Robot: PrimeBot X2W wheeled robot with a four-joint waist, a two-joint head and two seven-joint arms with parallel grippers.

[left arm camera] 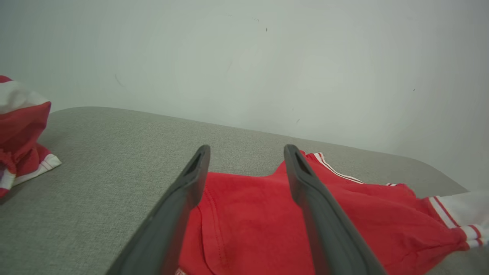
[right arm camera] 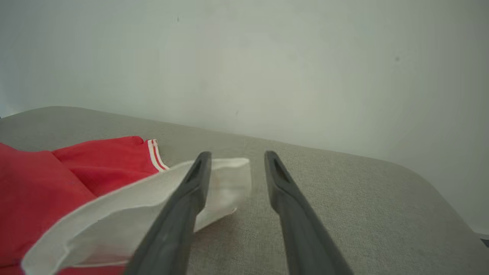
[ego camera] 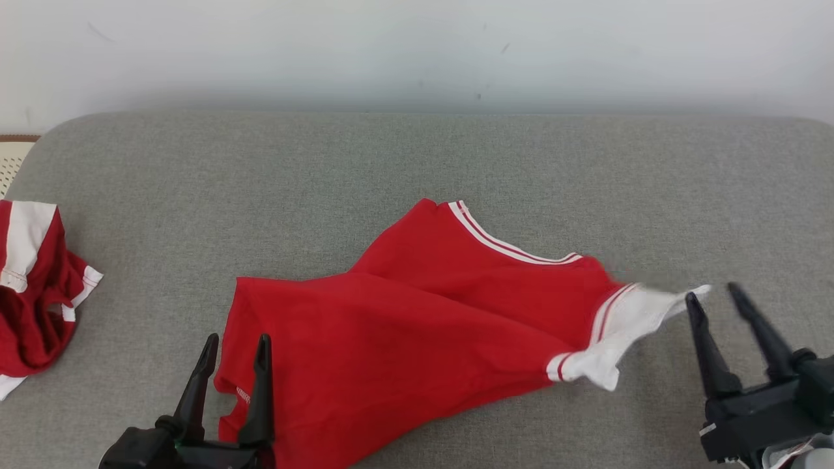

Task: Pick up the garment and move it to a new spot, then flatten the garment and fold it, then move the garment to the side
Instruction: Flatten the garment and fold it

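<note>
A red garment (ego camera: 417, 326) with white, red-striped trim lies spread and rumpled on the grey cushion (ego camera: 417, 163). Its white sleeve (ego camera: 635, 319) points right, the tip blurred and falling beside my right gripper (ego camera: 713, 292). That gripper stands open at the lower right, its left finger touching the sleeve tip (right arm camera: 229, 179); nothing is pinched between the fingers. My left gripper (ego camera: 238, 342) is open at the lower left, its fingers over the garment's left hem (left arm camera: 244, 214), which lies below and between them.
A second red and white garment (ego camera: 32, 293) lies bunched at the cushion's left edge, also seen in the left wrist view (left arm camera: 21, 126). A pale wall (ego camera: 417, 52) rises behind the cushion. A woven cream surface (ego camera: 13, 159) shows at far left.
</note>
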